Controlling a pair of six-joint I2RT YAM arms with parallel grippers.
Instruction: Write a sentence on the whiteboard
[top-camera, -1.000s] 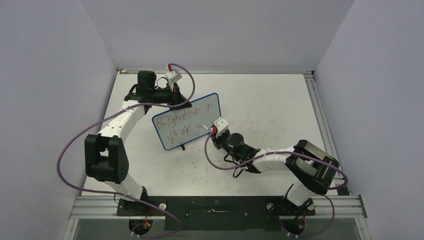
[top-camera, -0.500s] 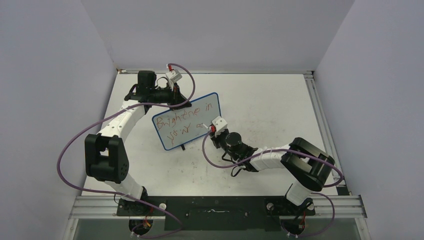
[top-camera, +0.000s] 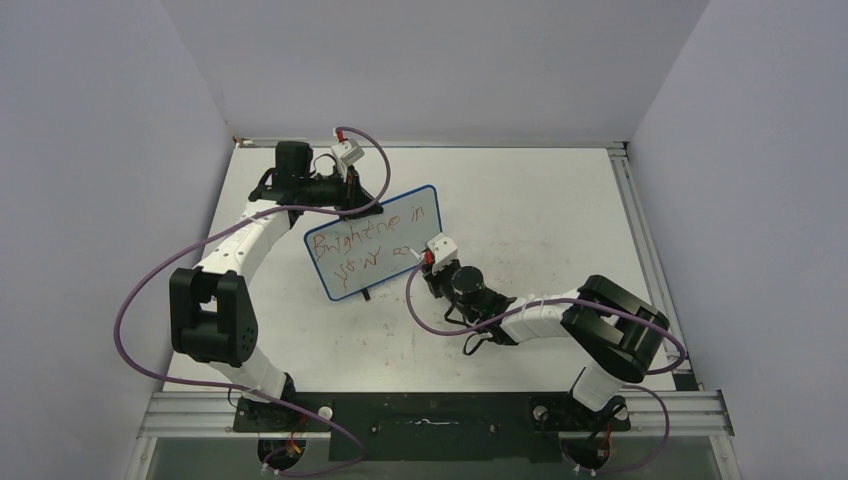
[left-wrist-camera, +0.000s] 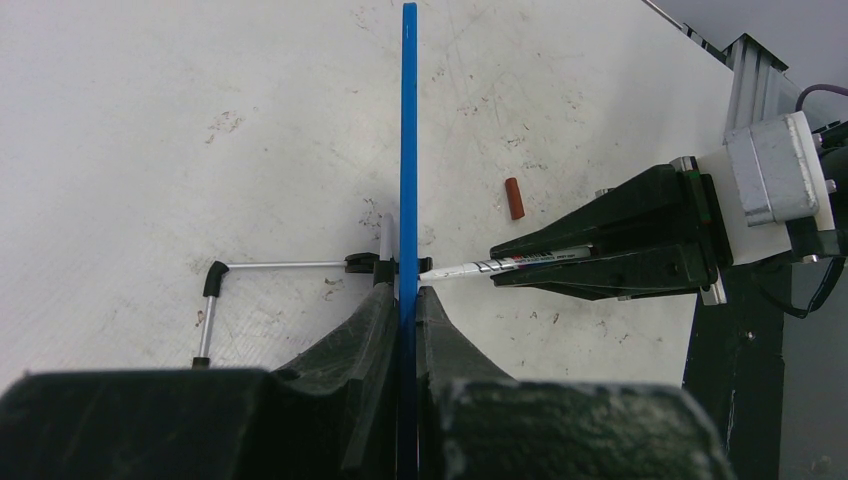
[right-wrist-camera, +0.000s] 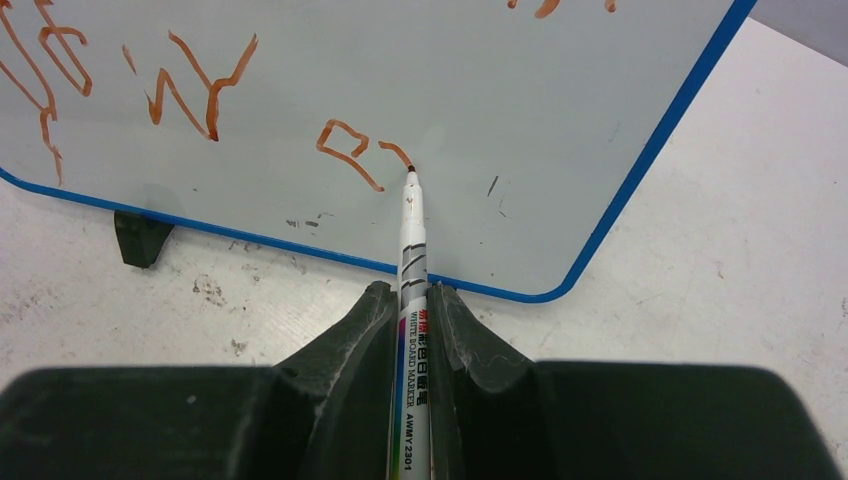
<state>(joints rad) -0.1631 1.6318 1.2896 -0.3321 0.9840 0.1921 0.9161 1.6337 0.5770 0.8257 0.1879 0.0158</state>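
- Left tool (left-wrist-camera: 400, 305) is clamping the whiteboard (left-wrist-camera: 408, 120) edge, holding it upright on the counter (left-wrist-camera: 150, 150).
- Right tool (right-wrist-camera: 410, 300) is gripping the marker (right-wrist-camera: 412, 230); its tip is touching the board, lengthening the sentence (top-camera: 365, 243).
- Next move is calling for steady rightward strokes.

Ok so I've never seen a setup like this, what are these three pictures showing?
Two robot arms are bolted to a white table. The wide picture is from a fixed camera above and behind them; the other two come from a camera on each wrist. The left claw is shut on the edge of a small blue-framed whiteboard. The right claw grips a marker, its tip on the board beside red lettering. A small red piece, likely its cap, lies on the table.
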